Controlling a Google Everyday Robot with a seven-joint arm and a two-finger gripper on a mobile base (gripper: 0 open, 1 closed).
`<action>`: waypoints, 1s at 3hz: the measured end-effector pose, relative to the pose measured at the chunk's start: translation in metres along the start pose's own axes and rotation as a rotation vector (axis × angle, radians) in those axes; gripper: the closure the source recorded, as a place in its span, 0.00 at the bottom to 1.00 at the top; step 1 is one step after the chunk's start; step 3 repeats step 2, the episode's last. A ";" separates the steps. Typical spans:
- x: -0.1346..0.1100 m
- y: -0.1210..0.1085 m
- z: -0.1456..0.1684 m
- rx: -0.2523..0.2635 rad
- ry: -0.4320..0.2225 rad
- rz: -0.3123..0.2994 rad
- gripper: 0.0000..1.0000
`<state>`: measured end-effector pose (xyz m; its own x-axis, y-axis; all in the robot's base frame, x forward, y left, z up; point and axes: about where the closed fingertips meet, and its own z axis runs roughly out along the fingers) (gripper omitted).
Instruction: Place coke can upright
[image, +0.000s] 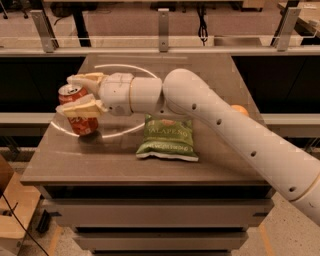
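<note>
The gripper (67, 96) sits at the left of the frame, over the left edge of the table (105, 165), its two fingers (82, 108) opening around the coke can (84, 124), one finger on the far side and one on the near side; the can stands nearly upright, silver top up, leaning a little toward the left of the frame; its base is at or just above the tabletop, with a dark shadow right beneath it, and I cannot tell whether it truly touches; so, as I judge it, the carrying and turning are done, and what is left is to finish letting go and draw the fingers away without knocking the can over; the slight lean and the nearness to the table's left edge are the risks; the arm (240, 135) stretches from the lower right of the frame across the table to the can; a green chip bag (166, 138) lies flat at the middle of the table, near the can but apart from it; an orange (240, 109) peeps out behind the arm at the right; the tabletop is smooth, brown and glossy, with pale curved lines on it; below it are drawer-like fronts; a rail with metal posts (162, 27) runs across the top of the frame, and a speckled floor shows at the lower right.
</note>
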<state>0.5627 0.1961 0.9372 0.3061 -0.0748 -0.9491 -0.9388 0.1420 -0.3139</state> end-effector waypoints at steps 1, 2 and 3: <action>0.005 0.001 0.000 0.005 -0.004 0.016 0.00; 0.005 0.001 0.000 0.005 -0.004 0.016 0.00; 0.005 0.001 0.000 0.005 -0.004 0.016 0.00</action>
